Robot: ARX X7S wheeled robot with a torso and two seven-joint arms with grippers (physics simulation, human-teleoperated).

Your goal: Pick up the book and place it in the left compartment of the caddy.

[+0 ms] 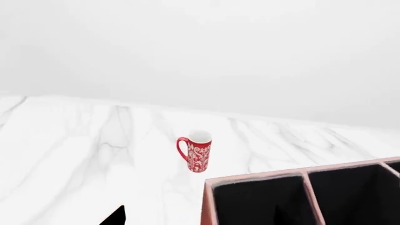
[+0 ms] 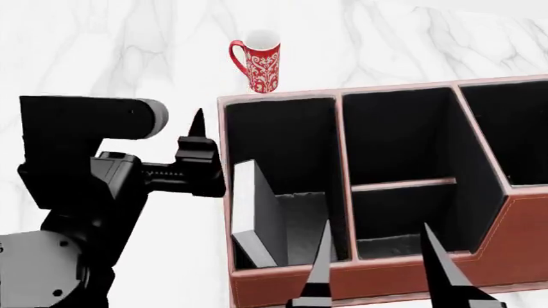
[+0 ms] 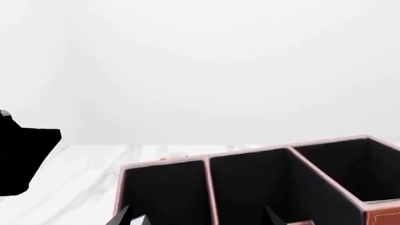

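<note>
The book stands on edge inside the left compartment of the caddy, leaning against its left wall; nothing holds it. In the head view my right gripper hovers open over the caddy's near wall, its fingertips astride the divider next to the book. The right wrist view shows that gripper open above the black slots, with a pale corner of the book beside one finger. My left gripper hangs just outside the caddy's left wall. In the left wrist view the left gripper is spread wide and empty.
A red patterned mug stands upright on the white marble tabletop just behind the caddy's far left corner; the mug also appears in the left wrist view. The caddy's middle and right slots hold nothing that shows.
</note>
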